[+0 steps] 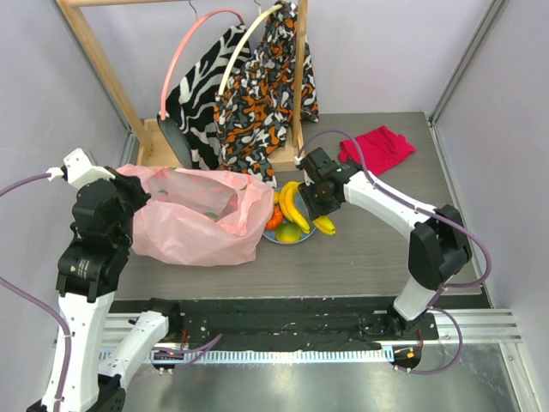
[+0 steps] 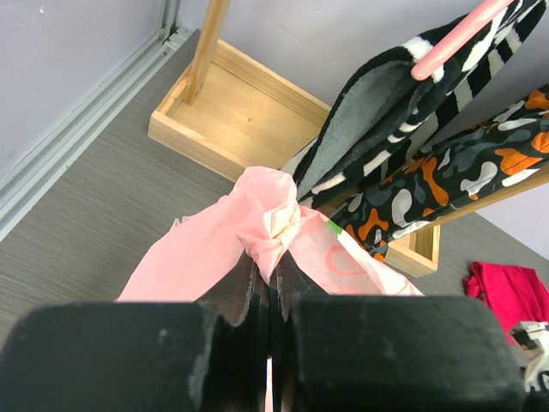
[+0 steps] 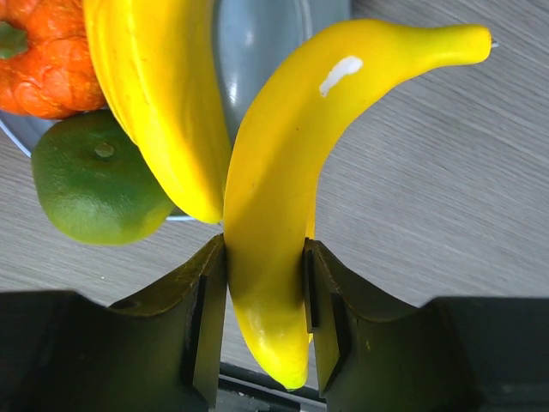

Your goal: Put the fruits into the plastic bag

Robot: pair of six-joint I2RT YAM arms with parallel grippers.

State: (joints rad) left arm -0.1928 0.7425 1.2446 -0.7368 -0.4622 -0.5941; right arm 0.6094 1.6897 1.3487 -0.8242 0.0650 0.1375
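The pale-pink plastic bag (image 1: 193,215) lies on the table left of centre, mouth facing up. My left gripper (image 1: 129,190) is shut on a bunched edge of the bag (image 2: 268,225) and holds it up. The bunch of yellow bananas (image 1: 294,206) sits over the round blue plate (image 1: 302,238). My right gripper (image 1: 319,196) is shut on one banana (image 3: 274,232), its fingers (image 3: 206,300) pressing on both sides. An orange (image 3: 47,60) and a green-yellow round fruit (image 3: 94,180) lie on the plate beside the bananas. The red apple is not clearly visible.
A wooden rack (image 1: 289,154) at the back holds a black-and-white garment (image 1: 197,94) and an orange-and-black patterned garment (image 1: 266,94) on hangers. A folded red cloth (image 1: 377,146) lies at the back right. Grey walls close in both sides.
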